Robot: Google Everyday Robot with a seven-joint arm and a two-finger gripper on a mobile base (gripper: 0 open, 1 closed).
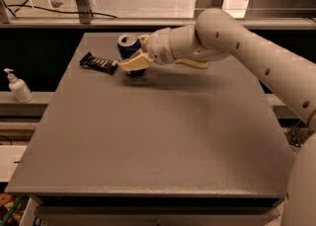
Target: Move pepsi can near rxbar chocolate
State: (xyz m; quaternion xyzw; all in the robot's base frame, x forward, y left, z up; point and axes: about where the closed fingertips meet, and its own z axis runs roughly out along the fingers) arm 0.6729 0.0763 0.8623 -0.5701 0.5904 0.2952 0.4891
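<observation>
Near corner: At the bottom right you see a pale round piece of the robot (302, 190). The picture edge cuts it off, so you cannot tell what part it is.
Table: Your gray table (148, 141) fills most of the view. Its front edge is close to you and its top is flat and dull.
Arm: The white arm (256, 52) comes in from the right side and reaches over the far part of the table.
Hard to see: The gripper covers the middle and the right side of the can. You cannot read the words on the can, and you cannot tell if its bottom sits on the table or hangs just above it.
Gripper: Your gripper (135, 52) is over the far left part of the table. Its two fingers are closed around the can, one on the near side and one on the far side, and they hold it tight.
Pepsi can: The pepsi can (127, 45) stands upright in the gripper. You can see its dark blue side and silver top.
Rxbar chocolate: The rxbar chocolate (98, 63) lies flat on the table just to the left of the can.
Left side: A white pump bottle (19, 87) stands on a low ledge off the table.
Far side: Behind the table there is a rail (98, 21), then a pale floor with a black cable (54, 11) on it.
</observation>
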